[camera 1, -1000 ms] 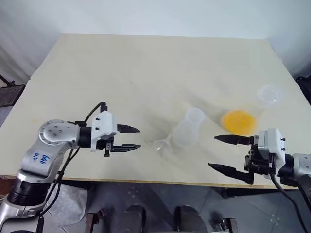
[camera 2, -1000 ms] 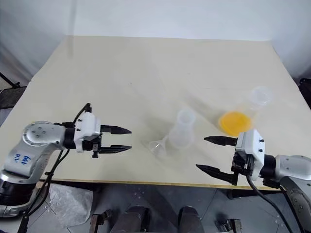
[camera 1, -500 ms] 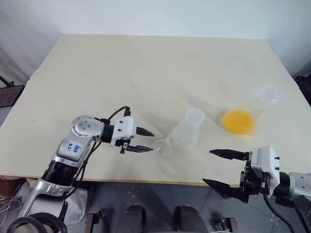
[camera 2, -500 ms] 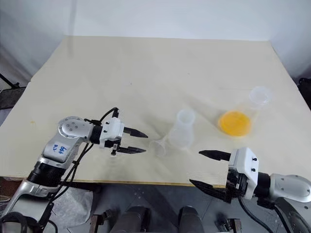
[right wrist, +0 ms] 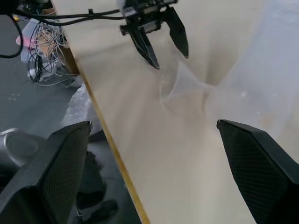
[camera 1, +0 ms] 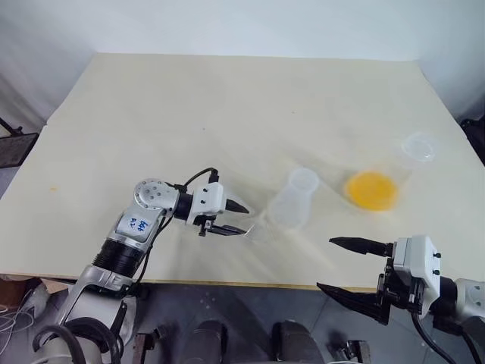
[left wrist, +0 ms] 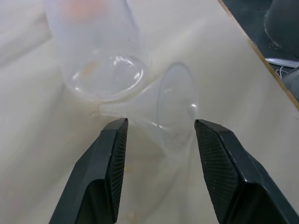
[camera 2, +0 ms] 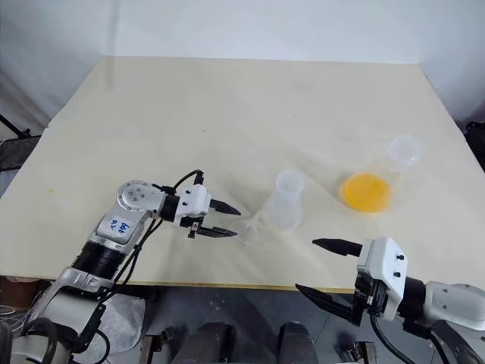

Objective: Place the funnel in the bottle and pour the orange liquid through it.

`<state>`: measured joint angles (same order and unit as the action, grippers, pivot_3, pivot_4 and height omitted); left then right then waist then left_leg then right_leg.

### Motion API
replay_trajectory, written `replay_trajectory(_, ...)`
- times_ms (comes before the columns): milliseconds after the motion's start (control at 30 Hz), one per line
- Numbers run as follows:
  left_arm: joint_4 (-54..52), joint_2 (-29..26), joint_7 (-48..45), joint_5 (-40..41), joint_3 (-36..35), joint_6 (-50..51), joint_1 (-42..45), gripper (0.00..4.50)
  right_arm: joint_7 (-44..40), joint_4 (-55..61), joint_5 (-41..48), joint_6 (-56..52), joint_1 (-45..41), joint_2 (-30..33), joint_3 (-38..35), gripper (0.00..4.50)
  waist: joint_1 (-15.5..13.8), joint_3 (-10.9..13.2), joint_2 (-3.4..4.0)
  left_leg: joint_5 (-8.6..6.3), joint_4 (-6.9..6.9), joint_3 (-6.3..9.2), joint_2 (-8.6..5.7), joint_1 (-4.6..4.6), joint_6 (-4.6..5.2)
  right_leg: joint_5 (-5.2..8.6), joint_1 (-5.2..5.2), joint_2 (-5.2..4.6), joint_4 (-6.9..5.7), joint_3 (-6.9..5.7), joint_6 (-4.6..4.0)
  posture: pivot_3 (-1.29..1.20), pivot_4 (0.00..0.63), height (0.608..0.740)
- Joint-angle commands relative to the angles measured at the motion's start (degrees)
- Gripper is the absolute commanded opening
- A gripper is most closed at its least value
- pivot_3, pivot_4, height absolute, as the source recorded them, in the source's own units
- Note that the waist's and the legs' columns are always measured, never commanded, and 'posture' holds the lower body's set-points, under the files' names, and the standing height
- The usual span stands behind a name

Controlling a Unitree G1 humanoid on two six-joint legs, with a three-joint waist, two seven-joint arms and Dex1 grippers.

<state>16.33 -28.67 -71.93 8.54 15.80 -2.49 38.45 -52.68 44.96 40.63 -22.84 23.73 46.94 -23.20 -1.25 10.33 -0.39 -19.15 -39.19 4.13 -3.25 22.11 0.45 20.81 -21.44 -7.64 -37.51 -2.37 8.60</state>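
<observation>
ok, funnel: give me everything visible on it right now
The funnel is small, clear plastic: a cone cup with a short thin stem. It lies on its side on the table, stem pointing toward the bottle base beside it. The left gripper is open, fingertips at the cup's sides; contact unclear.

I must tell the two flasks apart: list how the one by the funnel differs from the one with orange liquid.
The flask by the funnel is empty and milky; the other flask holds orange liquid and looks clearer. The empty flask stands near the table's middle, against the funnel; the filled flask stands further right, alone. Both are cone-shaped plastic with round open mouths.
</observation>
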Motion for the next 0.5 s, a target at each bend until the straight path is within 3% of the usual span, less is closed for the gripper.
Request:
replay_trajectory(33, 1.51, 0.94, -0.54, -0.62, 0.11, -1.69, 1.66, 2.42, 0.35, 2.15, 1.14, 0.08, 0.79, -0.38, -2.24, 4.50, -0.01, 0.00, 0.00, 0.00, 0.00, 0.00, 0.00, 0.00, 0.00, 0.00, 0.00, 0.00, 0.00, -0.01, 0.00, 0.00, 0.150, 0.740)
replay_trajectory(300, 5.46, 3.68, -0.32, -2.09, 0.44, -3.08, 3.78, 2.42, 0.90, 2.82, 1.49, -0.05, 2.02, -0.32, -3.13, 4.50, -0.06, 0.00, -0.01, 0.00, 0.00, 0.00, -0.02, 0.00, 0.00, 0.00, 0.01, -0.01, -0.01, -0.04, 0.01, 0.00, 0.150, 0.740)
replay_trajectory(400, 6.39, 4.08, -0.51, -2.50, 0.37, -3.52, 4.13, 1.80, 1.15, 3.02, 1.54, -0.08, 2.35, -0.40, -3.43, 4.50, 0.02, 0.00, -0.01, 0.00, 0.00, 0.00, -0.02, 0.00, 0.00, 0.00, 0.01, 0.00, -0.01, -0.05, 0.01, 0.00, 0.150, 0.740)
replay_trajectory(500, 6.85, 4.38, -0.43, -2.47, 0.25, -3.65, 4.31, 0.84, 1.25, 3.06, 1.50, 0.01, 2.69, -0.44, -3.71, 4.50, 0.02, 0.00, -0.01, 0.00, 0.00, 0.00, -0.02, 0.00, 0.00, 0.00, 0.00, 0.00, -0.01, -0.06, 0.01, 0.00, 0.150, 0.740)
